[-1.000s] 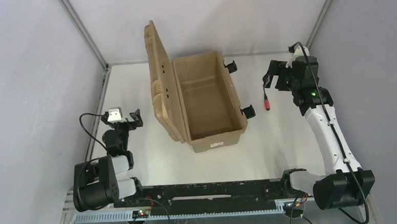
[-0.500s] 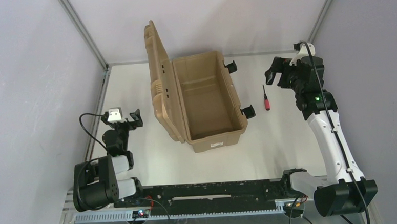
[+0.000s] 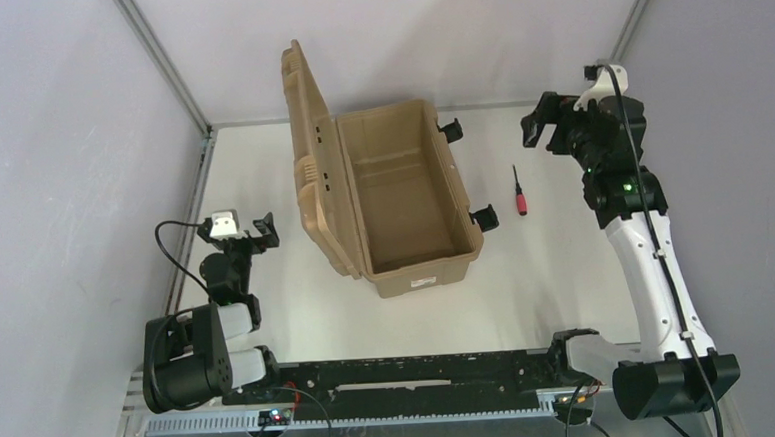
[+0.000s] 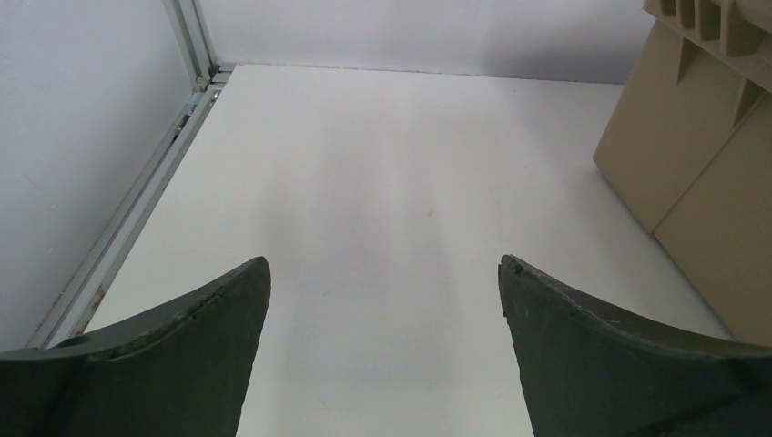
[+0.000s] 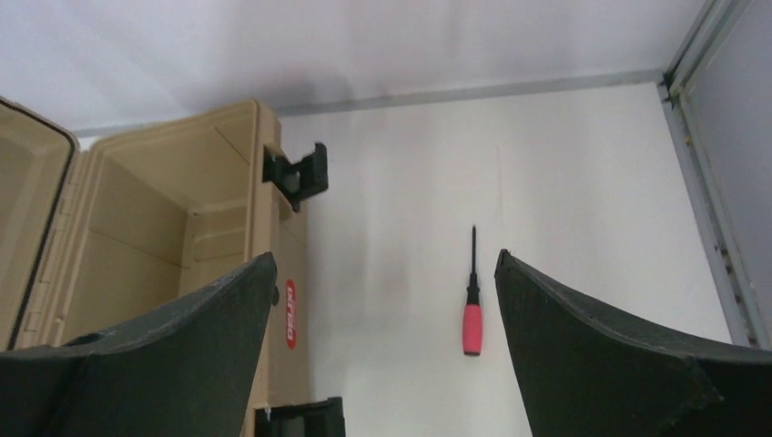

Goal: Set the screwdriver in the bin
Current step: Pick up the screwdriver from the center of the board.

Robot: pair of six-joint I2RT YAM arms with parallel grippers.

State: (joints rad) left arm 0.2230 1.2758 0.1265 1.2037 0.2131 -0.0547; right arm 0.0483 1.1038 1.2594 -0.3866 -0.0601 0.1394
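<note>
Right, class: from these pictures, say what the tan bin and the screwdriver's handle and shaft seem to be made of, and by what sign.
The bin looks like moulded plastic, matte tan: ribbed lid, one even colour. The screwdriver has a red handle, probably plastic or rubber by its bright colour; its thin dark shaft is likely metal, but too small to confirm.

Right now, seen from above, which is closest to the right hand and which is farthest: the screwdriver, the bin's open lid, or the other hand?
1. Screwdriver, on the table just on the near side of the right hand.
2. Open lid, standing upright mid-table.
3. Left hand, at the far left.
</note>
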